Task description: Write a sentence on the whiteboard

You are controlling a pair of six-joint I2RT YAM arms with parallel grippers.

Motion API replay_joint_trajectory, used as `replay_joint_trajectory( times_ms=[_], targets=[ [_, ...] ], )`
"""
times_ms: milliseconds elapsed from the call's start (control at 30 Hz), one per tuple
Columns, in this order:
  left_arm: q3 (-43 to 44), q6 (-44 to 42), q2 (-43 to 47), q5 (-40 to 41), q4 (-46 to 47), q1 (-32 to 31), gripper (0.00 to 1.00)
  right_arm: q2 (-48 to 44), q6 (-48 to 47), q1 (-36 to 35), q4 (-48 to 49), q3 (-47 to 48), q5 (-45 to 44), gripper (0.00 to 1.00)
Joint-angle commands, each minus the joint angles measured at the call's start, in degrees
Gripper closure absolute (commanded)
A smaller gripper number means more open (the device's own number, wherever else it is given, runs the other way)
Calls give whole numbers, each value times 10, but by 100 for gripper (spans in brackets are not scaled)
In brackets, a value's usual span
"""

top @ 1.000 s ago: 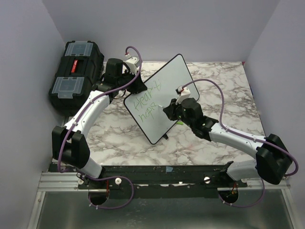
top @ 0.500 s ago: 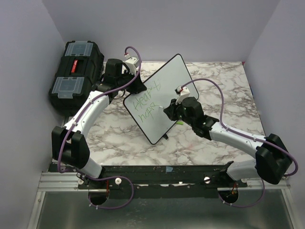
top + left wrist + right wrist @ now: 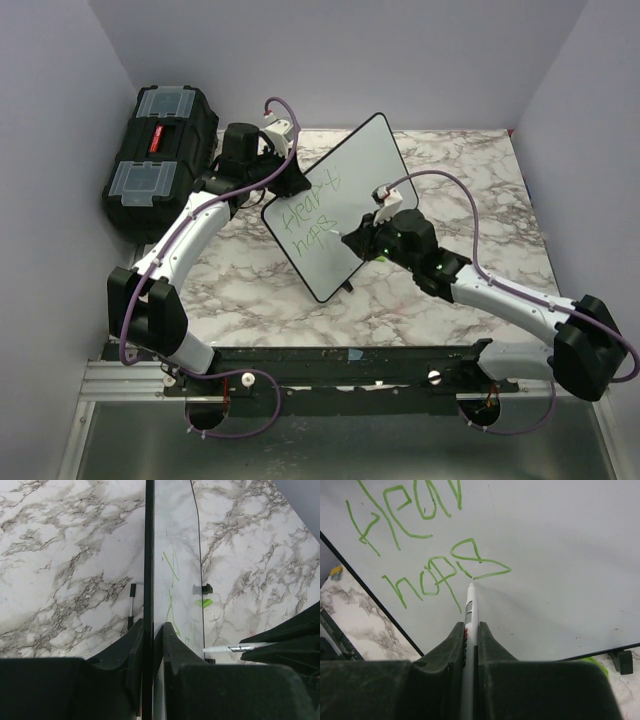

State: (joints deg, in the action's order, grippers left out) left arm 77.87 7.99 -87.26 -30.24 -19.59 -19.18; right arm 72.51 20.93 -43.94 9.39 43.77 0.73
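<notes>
**Small shift by the second line**

Since a second ago the right gripper [image 3: 469, 626] has moved only slightly at the whiteboard [image 3: 355, 170], which stands tilted up from the marble table [image 3: 470, 180]. The sentence [image 3: 304, 222] fills two green lines on the whiteboard's left half. Closed on a white marker [image 3: 469, 607], the right gripper keeps its tip at the last stroke. The left gripper [image 3: 152, 626] pinches the whiteboard's left edge, apparently bracing it against pen pressure. A black toolbox [image 3: 160, 150] sits left of the whiteboard.

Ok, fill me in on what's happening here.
The left pincer is clamped on the edge of the whiteboard, holding it tilted up from the marble table. The right pincer grips a white marker, its tip at the board by the end of the second line of the green sentence.
</notes>
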Motion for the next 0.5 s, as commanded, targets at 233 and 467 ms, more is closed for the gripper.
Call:
replay_joint_trajectory(
  times_ms=[233,467],
  targets=[
    [-20,-60,-1,16,-49,-12,100,-5,9,0,15,27,-135,99],
    [-21,-61,1,15,-49,-12,100,29,-1,13,15,72,-136,99]
  ],
)
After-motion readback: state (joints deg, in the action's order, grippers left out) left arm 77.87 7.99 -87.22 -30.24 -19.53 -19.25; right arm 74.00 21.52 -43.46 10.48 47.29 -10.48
